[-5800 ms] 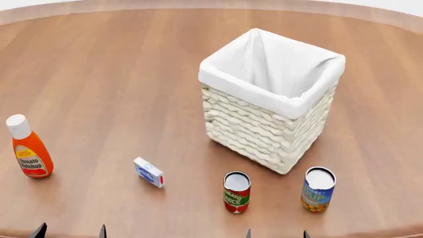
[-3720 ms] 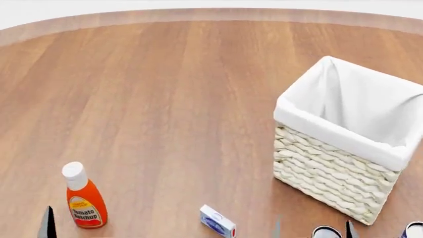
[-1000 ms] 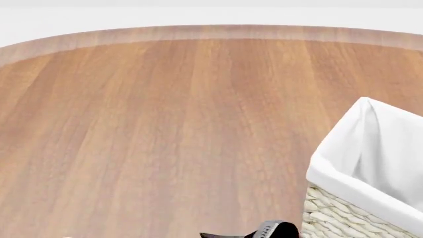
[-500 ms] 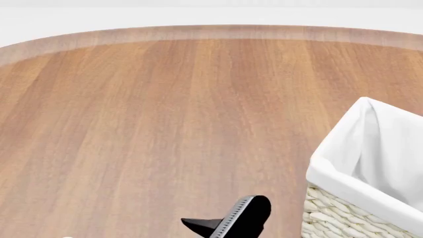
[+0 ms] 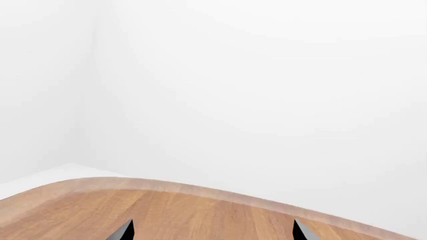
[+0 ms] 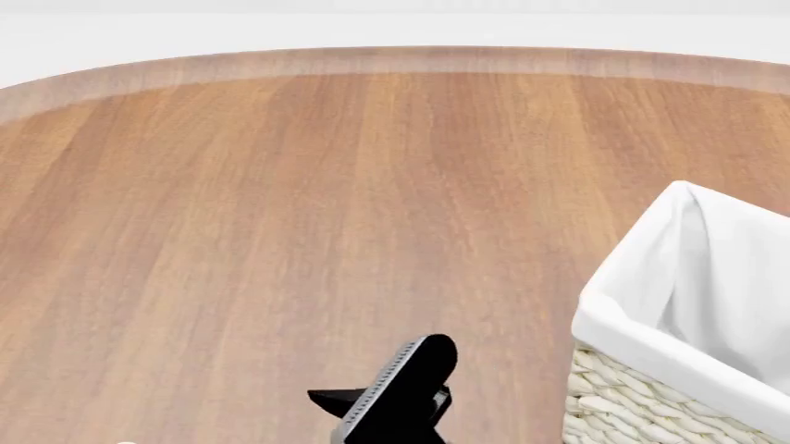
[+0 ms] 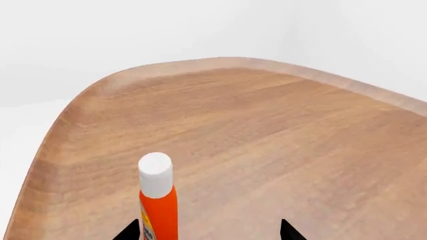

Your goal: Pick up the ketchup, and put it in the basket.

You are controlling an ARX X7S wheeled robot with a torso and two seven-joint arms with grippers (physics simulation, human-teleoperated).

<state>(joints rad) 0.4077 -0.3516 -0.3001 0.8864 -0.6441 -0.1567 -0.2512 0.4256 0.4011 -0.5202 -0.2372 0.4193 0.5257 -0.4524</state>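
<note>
table (image 6: 309,185): smooth matt wood; basket (image 6: 617,412): rough cream wicker, white cloth liner; ketchup (image 7: 159,210): glossy orange plastic

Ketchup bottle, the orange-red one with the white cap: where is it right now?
The orange-red ketchup bottle shows only in the right wrist view, upright on the wooden table, just ahead of the right gripper and nearer one fingertip. The head view misses it.
</note>
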